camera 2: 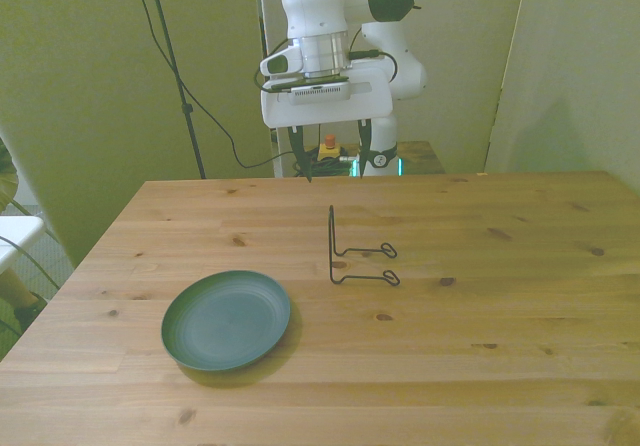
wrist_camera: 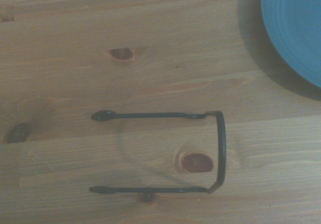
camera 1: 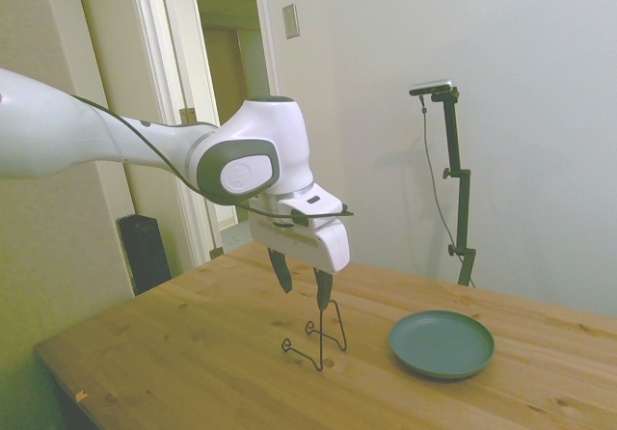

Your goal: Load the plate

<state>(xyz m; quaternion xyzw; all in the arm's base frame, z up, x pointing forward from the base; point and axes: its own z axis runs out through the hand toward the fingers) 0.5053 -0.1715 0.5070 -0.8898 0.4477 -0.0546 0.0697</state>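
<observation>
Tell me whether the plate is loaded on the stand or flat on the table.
Flat on the table: the plate lies beside the empty wire stand, apart from it.

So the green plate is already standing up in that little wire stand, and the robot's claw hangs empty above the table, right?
Not quite. The plate lies flat on the table, apart from the wire stand, as the front view shows. The gripper does hang empty above.
</observation>
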